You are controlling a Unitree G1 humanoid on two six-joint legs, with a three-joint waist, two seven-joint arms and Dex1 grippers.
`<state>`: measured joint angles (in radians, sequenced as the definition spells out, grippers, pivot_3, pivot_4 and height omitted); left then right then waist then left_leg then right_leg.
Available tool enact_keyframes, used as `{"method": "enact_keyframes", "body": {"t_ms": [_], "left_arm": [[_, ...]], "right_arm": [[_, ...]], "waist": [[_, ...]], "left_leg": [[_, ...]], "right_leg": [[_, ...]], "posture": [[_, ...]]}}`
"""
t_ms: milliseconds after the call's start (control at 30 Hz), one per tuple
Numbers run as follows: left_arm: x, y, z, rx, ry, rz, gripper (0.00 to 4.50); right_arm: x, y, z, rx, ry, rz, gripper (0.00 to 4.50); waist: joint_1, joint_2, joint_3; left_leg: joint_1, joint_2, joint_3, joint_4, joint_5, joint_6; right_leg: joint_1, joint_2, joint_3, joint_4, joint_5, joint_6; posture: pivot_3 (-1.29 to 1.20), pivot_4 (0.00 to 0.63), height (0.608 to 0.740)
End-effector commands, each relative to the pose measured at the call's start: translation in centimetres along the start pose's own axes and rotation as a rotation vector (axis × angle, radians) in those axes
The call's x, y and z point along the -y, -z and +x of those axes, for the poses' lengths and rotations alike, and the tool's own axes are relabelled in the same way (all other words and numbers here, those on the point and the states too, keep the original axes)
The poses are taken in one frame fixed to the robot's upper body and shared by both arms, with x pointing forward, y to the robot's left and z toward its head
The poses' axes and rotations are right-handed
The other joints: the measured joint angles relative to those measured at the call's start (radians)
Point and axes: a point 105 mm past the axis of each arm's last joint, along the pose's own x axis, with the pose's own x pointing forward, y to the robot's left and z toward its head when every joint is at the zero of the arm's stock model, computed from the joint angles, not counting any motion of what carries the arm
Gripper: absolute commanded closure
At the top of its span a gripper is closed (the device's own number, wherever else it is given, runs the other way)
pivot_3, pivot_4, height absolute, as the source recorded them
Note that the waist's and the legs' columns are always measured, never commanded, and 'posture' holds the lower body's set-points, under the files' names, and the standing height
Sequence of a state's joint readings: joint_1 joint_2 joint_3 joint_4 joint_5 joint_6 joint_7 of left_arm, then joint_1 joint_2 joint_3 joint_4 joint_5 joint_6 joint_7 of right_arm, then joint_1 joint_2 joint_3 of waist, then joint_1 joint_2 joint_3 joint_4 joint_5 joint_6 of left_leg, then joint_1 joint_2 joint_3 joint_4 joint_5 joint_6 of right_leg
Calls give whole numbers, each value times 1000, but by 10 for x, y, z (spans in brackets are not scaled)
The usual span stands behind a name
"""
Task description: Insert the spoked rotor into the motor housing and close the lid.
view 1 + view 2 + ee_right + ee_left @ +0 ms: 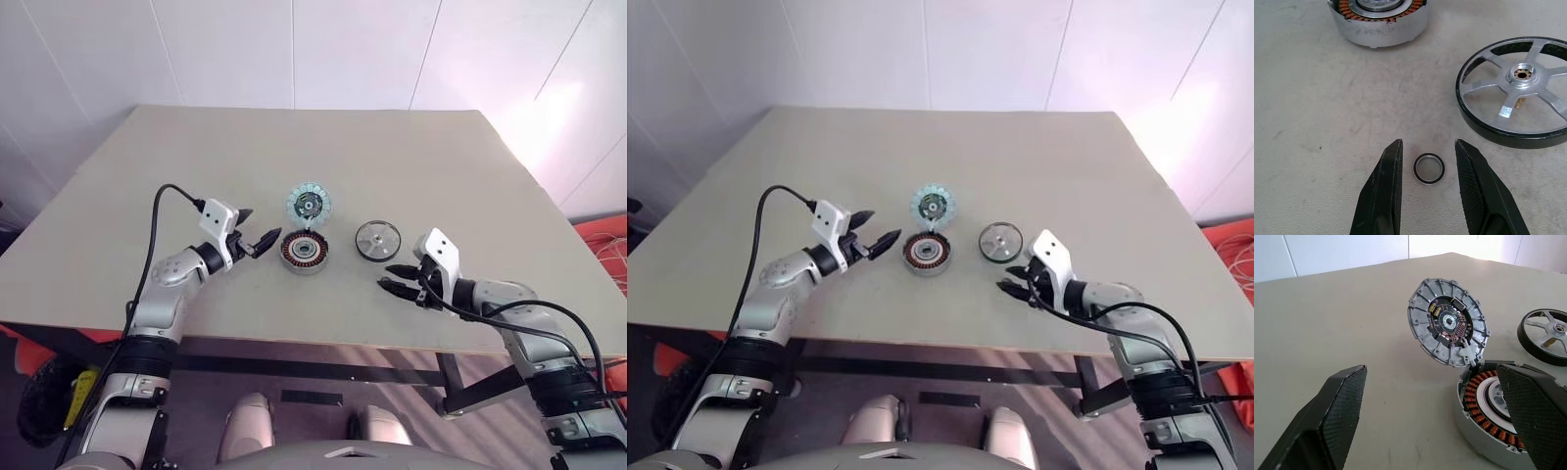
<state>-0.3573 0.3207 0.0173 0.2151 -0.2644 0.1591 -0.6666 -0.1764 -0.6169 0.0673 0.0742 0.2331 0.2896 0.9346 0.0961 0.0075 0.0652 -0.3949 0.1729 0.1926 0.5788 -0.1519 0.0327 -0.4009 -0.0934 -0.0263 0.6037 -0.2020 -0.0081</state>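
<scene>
The rotor (377, 239) lies flat on the table (470, 176), just beyond the right fingers (1385, 191), spread around a tiny ring (1429, 169); left fingers (1334, 416) spread beside the housing (305, 252).

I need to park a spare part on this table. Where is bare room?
The beige table is bare beyond the tilted pale blue-green lid. Crowded: round grey motor housing, dark-rimmed spoked rotor, small loose ring between the right gripper fingers, and left gripper.

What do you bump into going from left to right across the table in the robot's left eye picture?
left gripper → motor housing → spoked rotor → right gripper
</scene>
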Motion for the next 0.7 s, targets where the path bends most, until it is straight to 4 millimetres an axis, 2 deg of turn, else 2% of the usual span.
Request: {"method": "enact_keyframes", "body": {"t_ms": [33,700], "left_arm": [[-5,-19,0,56,-10,46,0],[-7,-19,-1,55,-20,48,0]], "right_arm": [[6,-3,0,20,21,-19,2635],[-2,7,-11,-18,-2,-14,2635]], "waist": [[0,0,0],[1,0,0]], "left_leg": [[0,0,0,0,0,0],[0,0,0,0,0,0]], "right_leg": [[0,0,0,0,0,0],[1,0,0,0,0,0]], "posture": [[0,0,740],[0,0,740]]}}
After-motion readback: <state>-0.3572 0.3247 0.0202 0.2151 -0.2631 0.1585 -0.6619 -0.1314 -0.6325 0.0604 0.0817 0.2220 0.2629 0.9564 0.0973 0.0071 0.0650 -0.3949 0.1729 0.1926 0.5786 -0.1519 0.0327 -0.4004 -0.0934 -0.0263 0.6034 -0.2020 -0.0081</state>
